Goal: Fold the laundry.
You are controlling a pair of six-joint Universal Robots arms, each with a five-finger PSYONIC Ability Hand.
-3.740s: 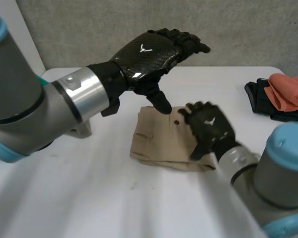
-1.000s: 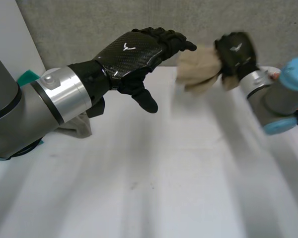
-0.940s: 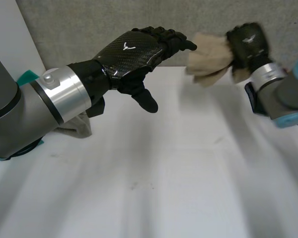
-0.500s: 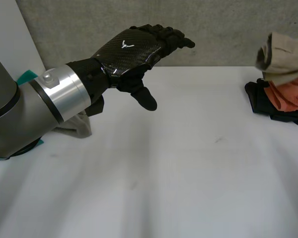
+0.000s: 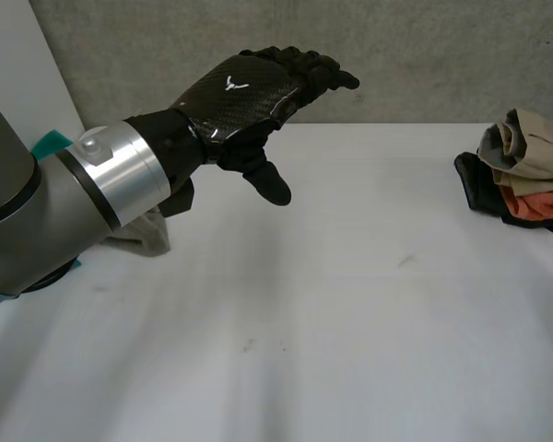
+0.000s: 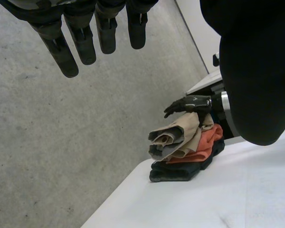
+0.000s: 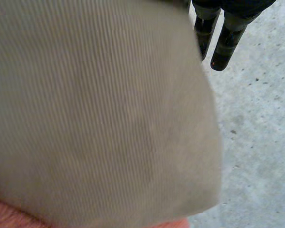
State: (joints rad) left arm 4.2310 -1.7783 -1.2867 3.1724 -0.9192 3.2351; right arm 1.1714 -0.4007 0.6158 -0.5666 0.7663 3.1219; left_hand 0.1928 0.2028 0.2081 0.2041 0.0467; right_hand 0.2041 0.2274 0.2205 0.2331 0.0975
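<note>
**Step in hand: stacking.** You are watching the end of a stacking step. The beige garment (image 5: 527,140) is lying folded on top of the orange garment (image 5: 537,204), which is itself resting on the black garment (image 5: 479,187) at the far right end of the bench (image 5: 350,313).

**Robot hands.** The right robot hand (image 6: 189,102) is sitting just behind the top of the pile with its fingers straight and loose. It is gripping nothing, though the left wrist view does not settle whether the fingertips are touching the beige cloth. The left robot hand (image 5: 249,90) is hovering above the bench, well apart from the pile, with fingers relaxed, thumb hanging down and nothing in its grasp.

**Next move (a judgement, not an observation).**
- The right arm is likely needing to lift clear without dragging the top layer, since the beige folds are sitting loosely and could slide.
- A grey cloth (image 5: 149,232), partly hidden beside the left arm, is looking like the next candidate for folding.

**Change from the earlier frames.**
- A few seconds ago the beige garment was lying folded mid-bench under the right robot hand.
- One second ago that hand was carrying it through the air.
- Now the garment is resting on the pile.
- The left robot hand is holding nearly the same pose throughout.
</note>
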